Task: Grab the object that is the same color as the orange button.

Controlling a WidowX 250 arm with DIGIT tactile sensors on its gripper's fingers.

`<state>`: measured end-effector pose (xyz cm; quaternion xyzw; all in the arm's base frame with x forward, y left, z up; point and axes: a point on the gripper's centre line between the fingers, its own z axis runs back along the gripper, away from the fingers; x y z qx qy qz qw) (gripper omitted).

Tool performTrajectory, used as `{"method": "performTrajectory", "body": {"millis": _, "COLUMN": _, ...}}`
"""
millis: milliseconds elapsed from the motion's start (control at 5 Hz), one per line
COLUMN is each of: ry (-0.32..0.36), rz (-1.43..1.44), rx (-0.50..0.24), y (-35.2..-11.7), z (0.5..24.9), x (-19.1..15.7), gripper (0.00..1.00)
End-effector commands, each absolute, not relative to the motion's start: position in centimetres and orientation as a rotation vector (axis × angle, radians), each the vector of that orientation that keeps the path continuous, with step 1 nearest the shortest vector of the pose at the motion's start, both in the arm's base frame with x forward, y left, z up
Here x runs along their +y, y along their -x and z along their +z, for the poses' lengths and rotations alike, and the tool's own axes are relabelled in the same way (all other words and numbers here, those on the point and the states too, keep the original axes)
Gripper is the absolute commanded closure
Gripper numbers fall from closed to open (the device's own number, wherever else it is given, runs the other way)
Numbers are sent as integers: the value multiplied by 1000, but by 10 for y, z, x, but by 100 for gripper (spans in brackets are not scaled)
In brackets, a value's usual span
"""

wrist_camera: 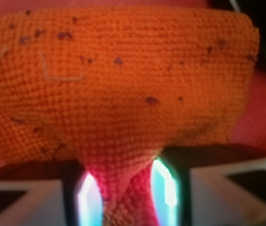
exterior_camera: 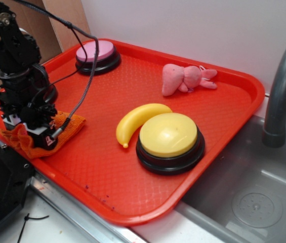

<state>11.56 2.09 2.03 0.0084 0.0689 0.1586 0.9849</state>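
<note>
From where I sit, gripper [exterior_camera: 31,132] is down at the near-left corner of the red tray [exterior_camera: 97,172], clenched on the orange rag [exterior_camera: 67,126]. Wrist cam confirms it: a fold of the cloth is pinched between the two fingers [wrist_camera: 168,188], jaws closed in on it with only the bunched fabric between them, rest of the rag fanning out wide above the pinch and filling most of that view. Rag surface shows a few dark flecks and a pale loose thread. In the exterior view the rag lies on the tray floor at that same near-left corner, partly under the gripper, one edge poking out toward the tray centre, another bunched up at the tray's left rim. I can't tell whether the cloth has lifted off the tray or is only gathered. I can't make out the orange button; the arm [exterior_camera: 16,55] covers the left-rear part of the tray. Elsewhere on the tray: pink-topped button [exterior_camera: 97,53] at the back, pink plush toy [exterior_camera: 186,78] at back-right, yellow-topped button [exterior_camera: 169,139] near the front-right with a banana [exterior_camera: 135,121] touching its left side. Grey sink [exterior_camera: 254,197] and faucet [exterior_camera: 283,86] sit just off the tray's right edge.
</note>
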Motion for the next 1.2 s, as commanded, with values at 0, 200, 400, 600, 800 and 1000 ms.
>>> {"method": "performTrajectory", "body": {"millis": 0, "ry": 2, "rz": 296, "rx": 163, "y": -125, "z": 48, "x": 20, "gripper": 100}}
{"method": "performTrajectory", "body": {"millis": 200, "ry": 31, "rz": 256, "rx": 115, "y": -141, "z": 78, "x": 16, "gripper": 100}}
{"method": "performTrajectory", "body": {"millis": 400, "ry": 45, "rz": 233, "rx": 57, "y": -157, "z": 118, "x": 14, "gripper": 100}}
{"method": "performTrajectory", "body": {"millis": 600, "ry": 95, "rz": 211, "rx": -16, "y": -171, "z": 167, "x": 9, "gripper": 100}}
{"method": "performTrajectory", "body": {"millis": 800, "ry": 104, "rz": 196, "rx": -133, "y": -179, "z": 210, "x": 7, "gripper": 100}}
{"method": "performTrajectory", "body": {"millis": 1000, "ry": 94, "rz": 207, "rx": -240, "y": -178, "z": 234, "x": 12, "gripper": 100}}
